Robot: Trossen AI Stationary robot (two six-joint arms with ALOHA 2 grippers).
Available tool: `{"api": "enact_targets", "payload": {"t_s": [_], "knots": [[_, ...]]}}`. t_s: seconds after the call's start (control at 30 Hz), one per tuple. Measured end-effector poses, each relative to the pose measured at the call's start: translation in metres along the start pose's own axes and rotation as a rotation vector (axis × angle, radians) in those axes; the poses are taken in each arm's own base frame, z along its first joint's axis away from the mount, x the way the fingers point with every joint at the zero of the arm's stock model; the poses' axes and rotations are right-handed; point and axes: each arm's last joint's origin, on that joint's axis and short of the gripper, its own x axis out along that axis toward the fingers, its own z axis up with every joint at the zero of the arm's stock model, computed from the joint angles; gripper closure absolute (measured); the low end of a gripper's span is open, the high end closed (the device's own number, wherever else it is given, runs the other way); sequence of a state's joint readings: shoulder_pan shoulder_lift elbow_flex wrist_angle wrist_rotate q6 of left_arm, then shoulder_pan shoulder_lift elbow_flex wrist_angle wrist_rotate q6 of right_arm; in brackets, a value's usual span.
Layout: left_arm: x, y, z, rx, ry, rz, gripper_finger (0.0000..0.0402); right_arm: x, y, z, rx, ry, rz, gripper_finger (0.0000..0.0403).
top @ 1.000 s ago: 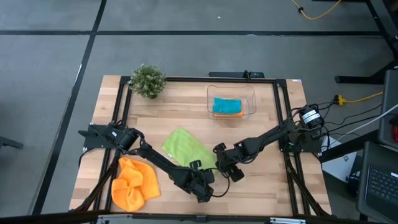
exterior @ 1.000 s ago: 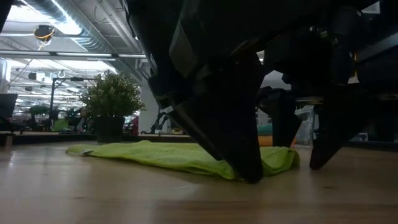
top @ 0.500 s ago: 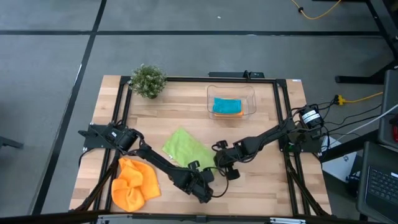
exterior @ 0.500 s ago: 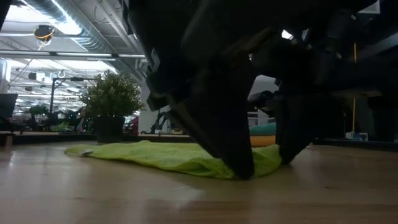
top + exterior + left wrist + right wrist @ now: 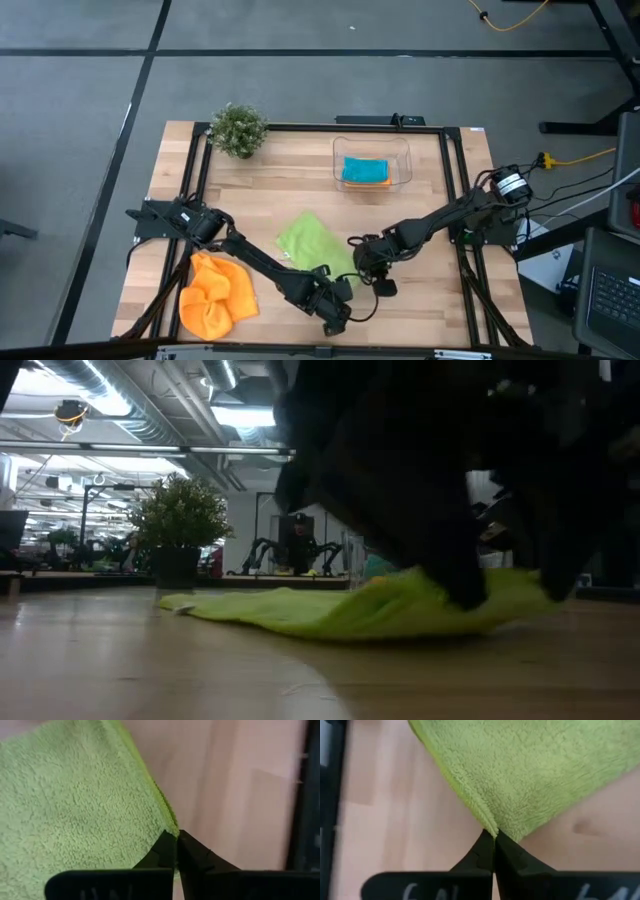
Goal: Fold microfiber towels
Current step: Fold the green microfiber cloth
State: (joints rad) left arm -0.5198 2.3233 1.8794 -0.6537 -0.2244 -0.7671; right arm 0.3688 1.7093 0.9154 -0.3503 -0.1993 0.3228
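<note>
A lime green microfiber towel [image 5: 312, 243] lies mid-table, its far part flat on the wood and its near end [image 5: 440, 595] raised a little. My left gripper [image 5: 334, 286] is shut on the towel's near corner. My right gripper [image 5: 361, 263] is shut on its near-right corner. A crumpled orange towel [image 5: 214, 295] lies at the near left, beside the left arm. A teal towel [image 5: 364, 168] lies on an orange one inside the clear tub [image 5: 402, 163] at the back. My left gripper pinches the green towel's corner tip [image 5: 170, 827] between its two fingers. That corner is raised off the table, while the towel's far part stays on the wood. My right gripper pinches another corner [image 5: 490, 827] where a hemmed edge ends. This corner is raised too, and the cloth between the two grips sags slack.
A small potted plant [image 5: 238, 130] stands at the far left corner. A black frame rail [image 5: 452, 190] runs along the table's right side. Bare wood lies to the right of the grippers [image 5: 430, 290].
Both grippers have shut on the green towel's near corners. They have drawn it a little toward the table's right and near edges and lifted its near end. The towel's far part has slid along the table.
</note>
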Motion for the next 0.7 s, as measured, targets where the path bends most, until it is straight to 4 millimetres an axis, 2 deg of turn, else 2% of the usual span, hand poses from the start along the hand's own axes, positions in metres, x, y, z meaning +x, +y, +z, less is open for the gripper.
{"api": "enact_targets", "payload": {"t_s": [0.27,0.5,0.7], "knots": [[-0.023,-0.010,0.014,0.113,0.023,-0.038,0.0401,-0.015,0.023,0.000,0.061,-0.005,0.047,0.0401],[-0.051,-0.010,0.023,0.172,0.078,0.025,0.0401,-0.043,0.037,0.029,-0.052,-0.043,-0.058,0.0402],[-0.061,-0.002,0.022,0.195,0.112,0.141,0.0401,-0.065,0.027,0.053,-0.130,-0.118,-0.153,0.0402]]}}
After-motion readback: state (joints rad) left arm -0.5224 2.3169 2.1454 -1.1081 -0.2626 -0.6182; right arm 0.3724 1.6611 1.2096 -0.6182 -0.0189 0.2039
